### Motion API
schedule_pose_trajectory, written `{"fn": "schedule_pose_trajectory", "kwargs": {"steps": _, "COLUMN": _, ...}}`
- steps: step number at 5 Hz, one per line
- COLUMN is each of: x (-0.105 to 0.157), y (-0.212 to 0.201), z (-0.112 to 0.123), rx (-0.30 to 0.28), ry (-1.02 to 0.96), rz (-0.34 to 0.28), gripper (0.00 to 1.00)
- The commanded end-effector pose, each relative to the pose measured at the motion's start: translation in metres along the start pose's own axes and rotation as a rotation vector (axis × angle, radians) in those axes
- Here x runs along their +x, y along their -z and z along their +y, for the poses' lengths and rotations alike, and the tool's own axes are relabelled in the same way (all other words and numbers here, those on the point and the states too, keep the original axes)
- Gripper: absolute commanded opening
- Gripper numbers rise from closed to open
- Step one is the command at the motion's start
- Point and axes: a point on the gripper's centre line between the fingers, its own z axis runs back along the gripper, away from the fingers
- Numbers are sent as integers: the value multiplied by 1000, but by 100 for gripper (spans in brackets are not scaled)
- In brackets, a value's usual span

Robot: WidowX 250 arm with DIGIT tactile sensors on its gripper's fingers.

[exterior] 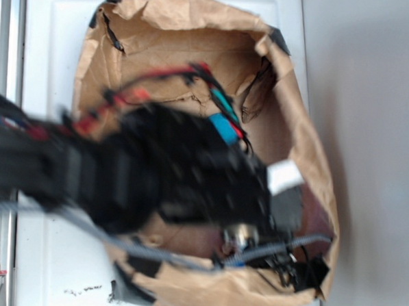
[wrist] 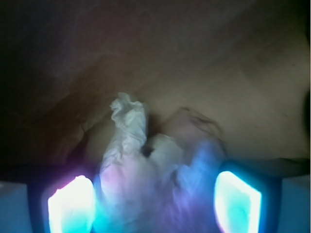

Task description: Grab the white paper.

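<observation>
The white paper point(wrist: 146, 170) is a crumpled off-white wad lying on the brown bag floor, with one twisted end sticking up. In the wrist view it sits right between my two glowing fingertips point(wrist: 70, 206), tinted blue and purple by their light. My gripper point(wrist: 154, 204) is open and straddles the wad, the left pad close against it and a narrow gap at the right pad. In the exterior view my blurred black arm and gripper point(exterior: 255, 228) reach down into the brown paper bag point(exterior: 163, 27); the paper is hidden under them.
The bag's crinkled walls stand close around the gripper on two sides. A small flat white tag point(exterior: 284, 176) sits on the gripper. Red, blue and grey cables point(exterior: 195, 74) run over the arm. The bag rests on a white surface point(exterior: 52, 49).
</observation>
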Motion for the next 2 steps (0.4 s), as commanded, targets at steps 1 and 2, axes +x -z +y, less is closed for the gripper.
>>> {"fn": "schedule_pose_trajectory", "kwargs": {"steps": 1, "x": 7, "y": -14, "z": -7, "rx": -11, "ry": -3, "rz": -55, "gripper": 0}}
{"fn": "schedule_pose_trajectory", "kwargs": {"steps": 2, "x": 13, "y": -41, "z": 0, "rx": -75, "ry": -14, "rz": -26, "gripper": 0}}
